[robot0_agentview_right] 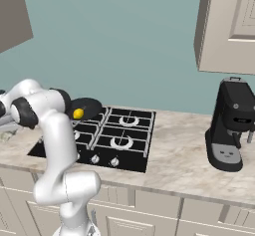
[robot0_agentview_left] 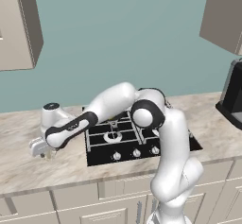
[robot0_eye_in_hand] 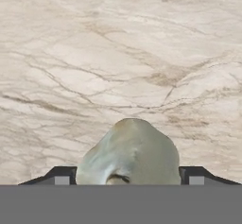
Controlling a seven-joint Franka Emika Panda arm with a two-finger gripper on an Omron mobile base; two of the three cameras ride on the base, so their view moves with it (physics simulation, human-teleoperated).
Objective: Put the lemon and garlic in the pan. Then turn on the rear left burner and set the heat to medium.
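The gripper (robot0_eye_in_hand: 127,180) straddles the garlic (robot0_eye_in_hand: 130,154) on the marble counter (robot0_eye_in_hand: 118,53) left of the cooktop (robot0_agentview_left: 142,142), its fingers (robot0_eye_in_hand: 61,176) flanking the bulb; whether they already pinch it cannot be told. The lemon (robot0_agentview_right: 78,113) lies in the pan (robot0_agentview_right: 87,107). An off-centre squeeze on the rounded bulb could let it slip out on lifting.

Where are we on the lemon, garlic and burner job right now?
Done: the lemon already sits in the pan on the cooktop. In hand: the gripper is down at the counter left of the stove, its fingertips either side of the garlic; whether they have clamped it is unclear. Left: carry the garlic to the pan, then light the rear left burner and set medium heat.
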